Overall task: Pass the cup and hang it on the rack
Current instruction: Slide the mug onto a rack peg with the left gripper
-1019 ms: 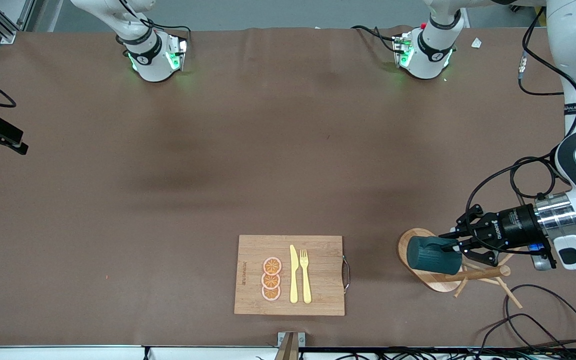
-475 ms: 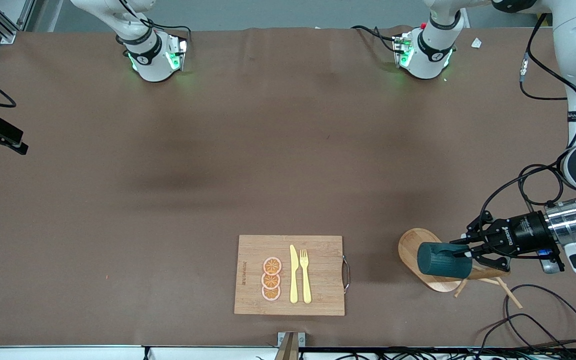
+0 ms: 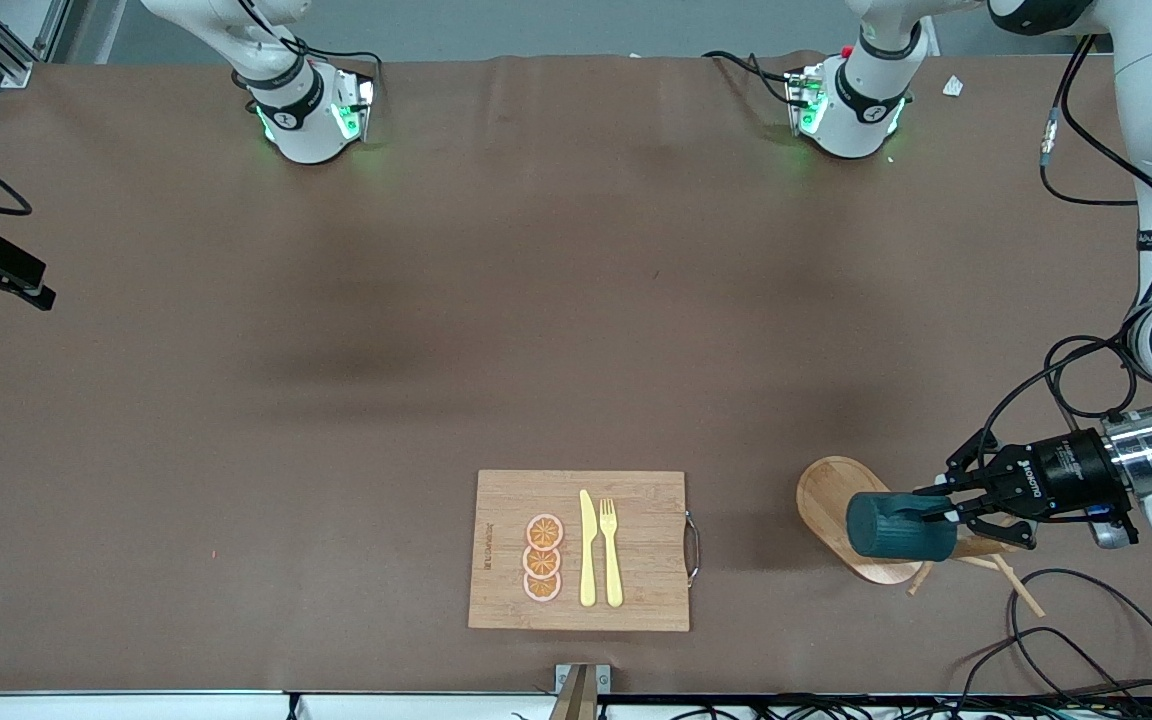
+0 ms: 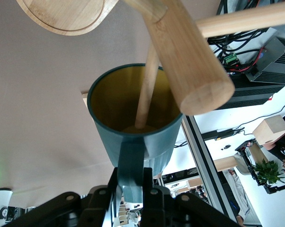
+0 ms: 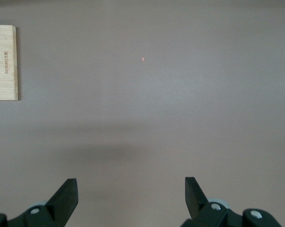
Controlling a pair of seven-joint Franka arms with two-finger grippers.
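The teal-green cup (image 3: 896,527) lies on its side in the air over the wooden rack (image 3: 826,500), at the left arm's end of the table. My left gripper (image 3: 946,512) is shut on the cup's handle. In the left wrist view the gripper (image 4: 133,177) clamps the handle (image 4: 132,163), and a thin peg (image 4: 147,90) reaches into the cup's yellow inside (image 4: 123,104). The rack's thick post (image 4: 190,61) and oval base (image 4: 71,16) show beside the cup. My right gripper (image 5: 131,189) is open and empty, high over bare table.
A bamboo cutting board (image 3: 636,600) with orange slices (image 3: 543,558), a yellow knife (image 3: 587,548) and a fork (image 3: 611,550) lies near the front edge; its corner shows in the right wrist view (image 5: 3,61). Black cables (image 3: 1066,620) lie by the rack.
My left gripper has moved with the cup toward the left arm's end of the table, along the rack. The right arm has not visibly moved.
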